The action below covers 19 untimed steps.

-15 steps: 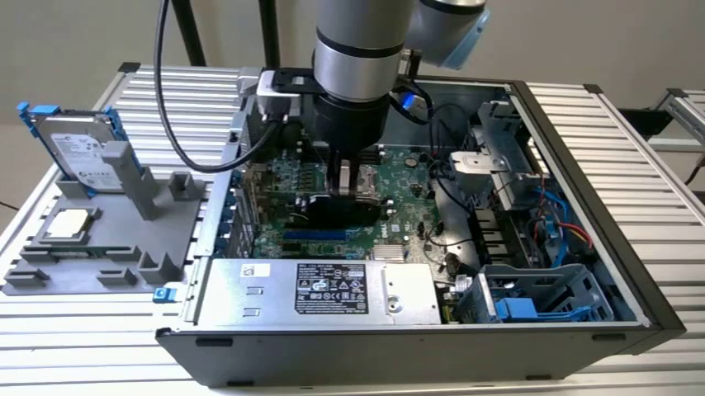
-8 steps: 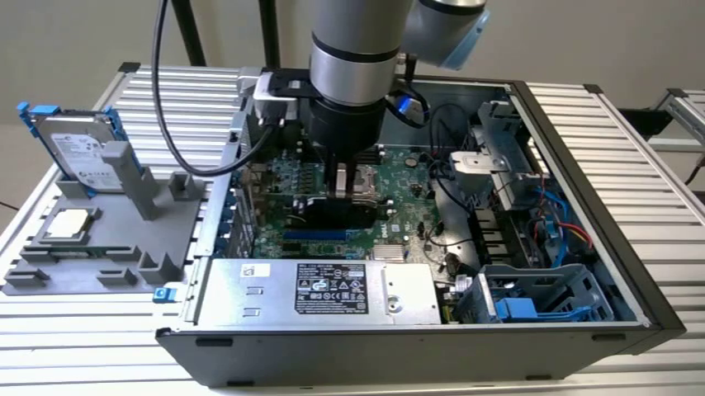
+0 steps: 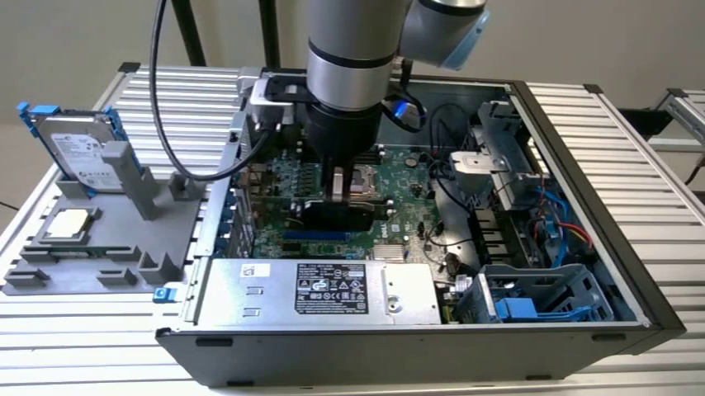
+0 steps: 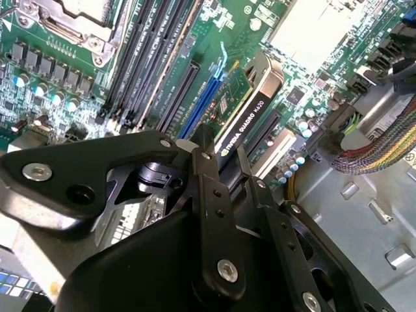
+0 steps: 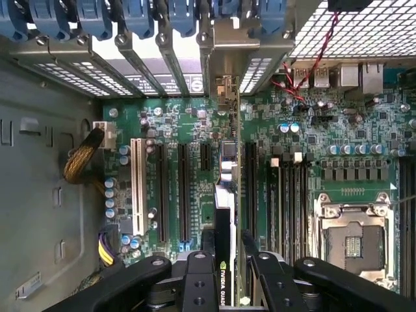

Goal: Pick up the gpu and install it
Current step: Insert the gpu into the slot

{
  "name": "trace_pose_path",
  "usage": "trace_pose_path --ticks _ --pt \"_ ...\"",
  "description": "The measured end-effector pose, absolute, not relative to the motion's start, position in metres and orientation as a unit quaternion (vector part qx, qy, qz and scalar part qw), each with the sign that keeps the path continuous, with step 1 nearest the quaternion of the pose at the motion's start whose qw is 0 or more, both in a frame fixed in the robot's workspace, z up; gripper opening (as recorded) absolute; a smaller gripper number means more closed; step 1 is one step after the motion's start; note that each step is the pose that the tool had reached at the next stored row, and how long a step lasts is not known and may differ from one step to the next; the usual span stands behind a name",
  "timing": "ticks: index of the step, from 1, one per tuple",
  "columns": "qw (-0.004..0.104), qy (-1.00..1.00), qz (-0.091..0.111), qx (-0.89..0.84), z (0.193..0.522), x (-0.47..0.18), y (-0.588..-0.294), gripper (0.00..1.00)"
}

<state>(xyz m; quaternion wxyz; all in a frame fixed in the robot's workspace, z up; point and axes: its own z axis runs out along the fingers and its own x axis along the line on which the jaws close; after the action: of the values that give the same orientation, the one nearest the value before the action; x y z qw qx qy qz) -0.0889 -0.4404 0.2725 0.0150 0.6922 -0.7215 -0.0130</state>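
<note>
One gpu (image 5: 224,214), edge-on, clamped between my jaws over the motherboard (image 5: 182,123) inside the open computer case (image 3: 617,272), its bracket end toward the case's rear slot covers. One gripper (image 4: 218,156), mine, closed on that card. One empty CPU socket (image 5: 354,240). One hard drive (image 3: 79,148) with blue rails and one CPU chip (image 3: 68,221), both on the grey holder (image 3: 111,247) on the counter (image 3: 88,346) beside the case.
</note>
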Motion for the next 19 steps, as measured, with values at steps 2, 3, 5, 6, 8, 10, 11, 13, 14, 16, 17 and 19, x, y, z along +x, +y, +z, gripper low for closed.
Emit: trace_pose_path --ticks 2,3,5,6,8,10,11,13,14,16,17,19 --pt "0.015 -0.721 -0.013 0.692 0.2715 -0.0899 -0.4404 0.0" --pt "0.015 -0.721 -0.013 0.692 0.2712 -0.0904 -0.4405 0.0" --pt "0.015 -0.721 -0.013 0.692 0.2707 -0.0913 -0.4404 0.0" --pt "0.015 -0.721 -0.013 0.692 0.2705 -0.0916 -0.4404 0.0" --pt "0.015 -0.721 -0.013 0.692 0.2701 -0.0921 -0.4404 0.0" --pt "0.015 -0.721 -0.013 0.692 0.2696 -0.0926 -0.4404 0.0" --pt "0.015 -0.721 -0.013 0.692 0.2694 -0.0928 -0.4404 0.0" --pt "0.015 -0.721 -0.013 0.692 0.2689 -0.0932 -0.4404 0.0" --pt "0.015 -0.721 -0.013 0.692 0.2686 -0.0934 -0.4404 0.0" --pt "0.015 -0.721 -0.013 0.692 0.2685 -0.0935 -0.4404 0.0" --pt "0.015 -0.721 -0.013 0.692 0.2685 -0.0935 -0.4404 0.0" --pt "0.015 -0.721 -0.013 0.692 0.2683 -0.0936 -0.4404 0.0"
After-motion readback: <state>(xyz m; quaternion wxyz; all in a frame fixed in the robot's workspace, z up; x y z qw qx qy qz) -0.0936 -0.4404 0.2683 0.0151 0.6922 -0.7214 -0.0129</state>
